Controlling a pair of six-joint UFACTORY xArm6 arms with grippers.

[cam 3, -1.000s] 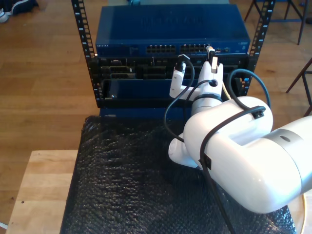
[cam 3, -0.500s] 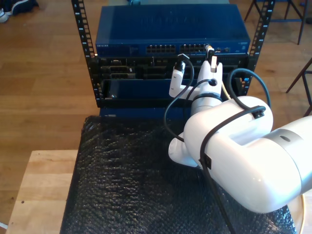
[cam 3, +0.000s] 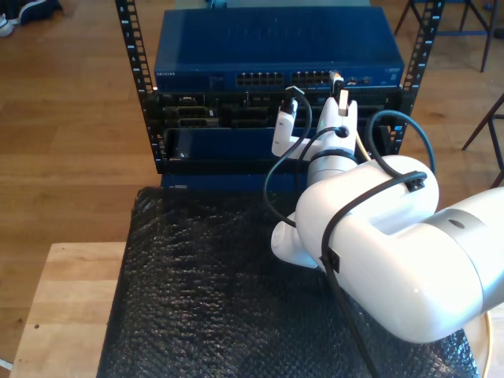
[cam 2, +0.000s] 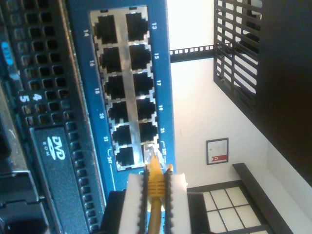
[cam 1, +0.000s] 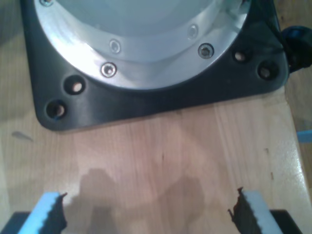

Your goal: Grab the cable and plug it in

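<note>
A: How far along is the plugging-in?

B: The grab looks done. My second gripper (cam 2: 155,192) is clamped on the cable (cam 2: 154,181), its white pads squeezing the yellow boot from both sides, with the clear plug (cam 2: 150,153) poking out just ahead.

A: And the plug itself?

B: Its tip sits right at the mouth of a socket in the last pair of the port block (cam 2: 124,87), near the number 23. I judge it not fully seated; the final push is left.

A: What does the cable look like?

B: Thin and pale yellow, with a small see-through plug and a ribbed boot.

A: Farther off?

B: In the exterior view the arm reaches over the black mat (cam 3: 213,291) to the blue switch (cam 3: 276,49) in the rack.

A: The other one?

B: My first gripper (cam 1: 148,212) hangs wide, holding nothing, over the wooden desk (cam 1: 165,151) by an arm's base plate (cam 1: 146,105).
</note>
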